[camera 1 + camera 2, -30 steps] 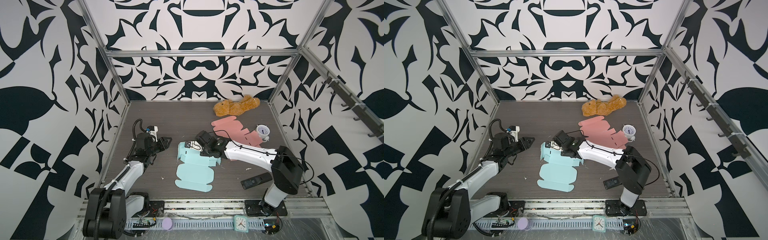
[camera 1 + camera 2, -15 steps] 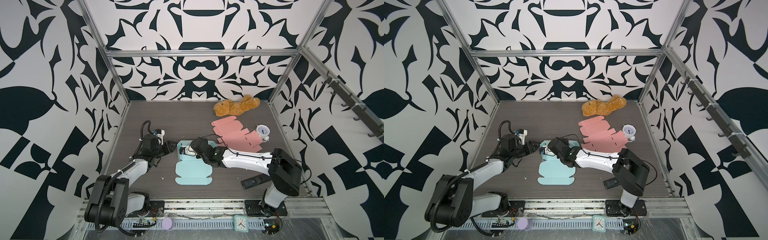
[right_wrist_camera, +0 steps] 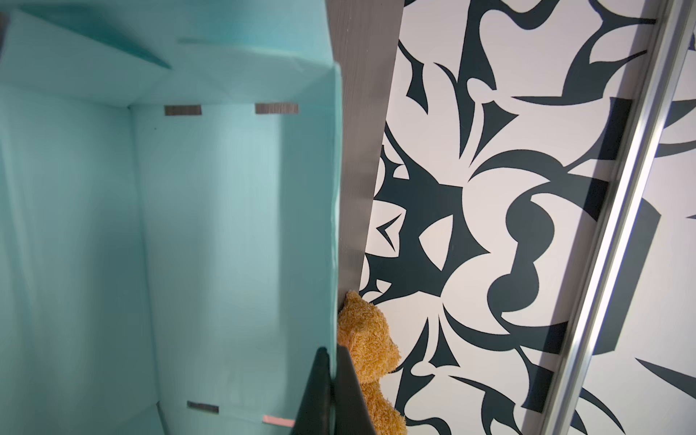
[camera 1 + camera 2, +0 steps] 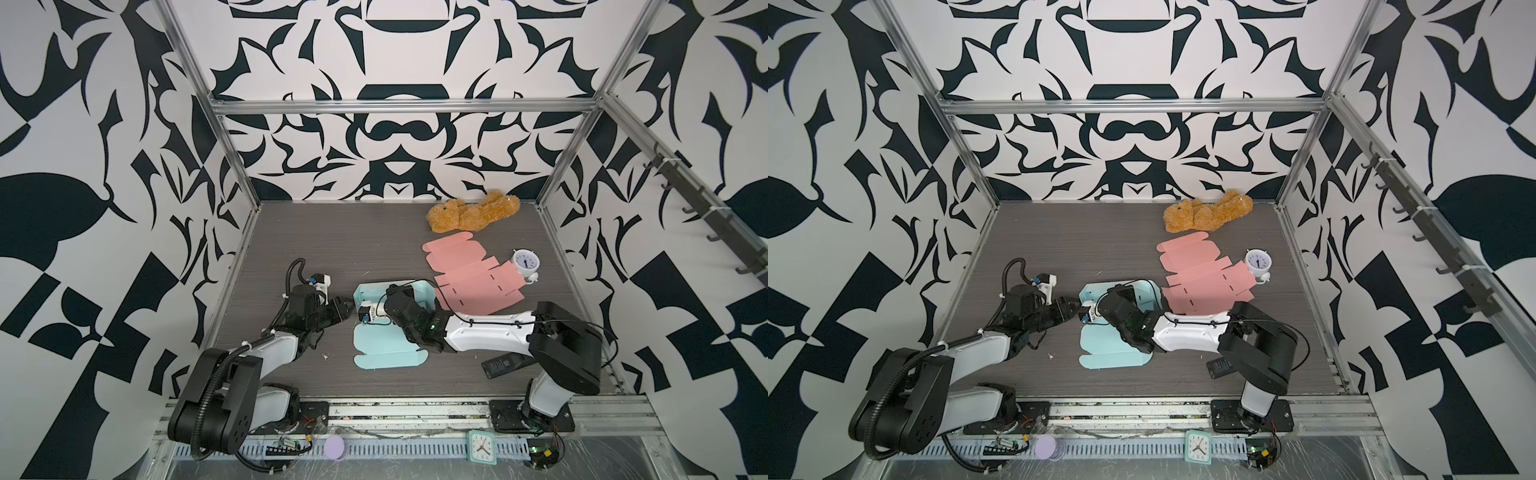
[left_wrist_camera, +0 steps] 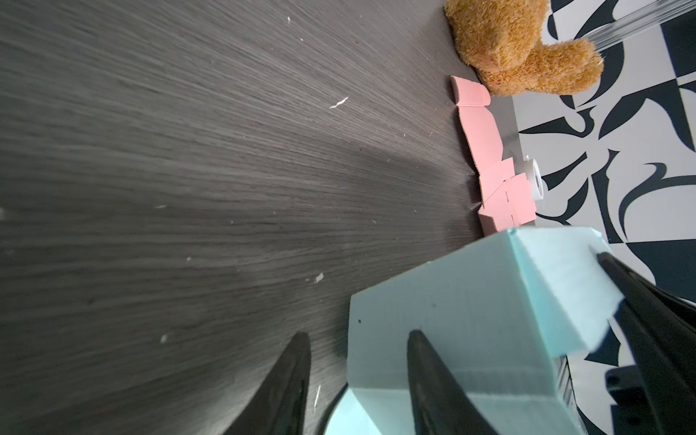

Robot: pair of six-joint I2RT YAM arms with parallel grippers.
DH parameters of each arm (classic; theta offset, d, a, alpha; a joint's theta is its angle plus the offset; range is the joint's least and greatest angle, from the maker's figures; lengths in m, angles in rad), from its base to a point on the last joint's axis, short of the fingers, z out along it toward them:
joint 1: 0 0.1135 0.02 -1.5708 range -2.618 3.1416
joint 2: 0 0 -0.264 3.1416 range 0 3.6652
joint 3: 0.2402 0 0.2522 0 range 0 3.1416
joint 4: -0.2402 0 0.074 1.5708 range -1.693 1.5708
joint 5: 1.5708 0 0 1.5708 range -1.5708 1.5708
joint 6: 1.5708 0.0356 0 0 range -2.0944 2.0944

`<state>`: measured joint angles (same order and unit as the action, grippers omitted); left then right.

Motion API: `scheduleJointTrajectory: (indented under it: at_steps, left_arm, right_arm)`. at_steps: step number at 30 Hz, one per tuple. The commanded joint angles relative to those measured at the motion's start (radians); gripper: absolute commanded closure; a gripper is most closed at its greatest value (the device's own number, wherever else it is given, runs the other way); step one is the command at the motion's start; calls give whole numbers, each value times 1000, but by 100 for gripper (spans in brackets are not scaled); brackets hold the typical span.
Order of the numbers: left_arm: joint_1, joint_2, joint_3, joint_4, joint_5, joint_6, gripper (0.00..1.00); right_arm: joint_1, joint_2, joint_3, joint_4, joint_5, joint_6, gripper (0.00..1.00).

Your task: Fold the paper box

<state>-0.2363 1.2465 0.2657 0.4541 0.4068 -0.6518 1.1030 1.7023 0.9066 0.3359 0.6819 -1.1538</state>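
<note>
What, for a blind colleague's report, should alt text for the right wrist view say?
The right gripper pinches the side wall of a half-folded blue paper box. A brown teddy bear lies beyond it, by the patterned wall.

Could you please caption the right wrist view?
Right pincer clamps a raised wall of the teal paper box, teddy bear beyond.

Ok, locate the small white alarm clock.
In both top views the small white alarm clock sits on the table's right side, at the flat pink cardboard sheet's right edge.
</note>
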Motion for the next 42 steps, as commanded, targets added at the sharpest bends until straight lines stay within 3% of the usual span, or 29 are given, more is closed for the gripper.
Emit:
scheduleJointTrajectory:
  at_steps: [1, 16, 25, 42]
  left_arm:
    - [-5, -36, -45, 56, -11, -17, 54]
    - [-26, -179, -82, -38, 25, -8, 46]
    - [-95, -135, -52, -35, -29, 56, 45]
    - [-131, 97, -7, 265, 8, 160, 46]
  right_arm:
    - [12, -42, -20, 98, 40, -62, 100]
    - [0, -17, -62, 189, 2, -97, 100]
    - [-19, -18, -83, 227, -17, -103, 100]
    - [14, 20, -83, 246, 38, -145, 100]
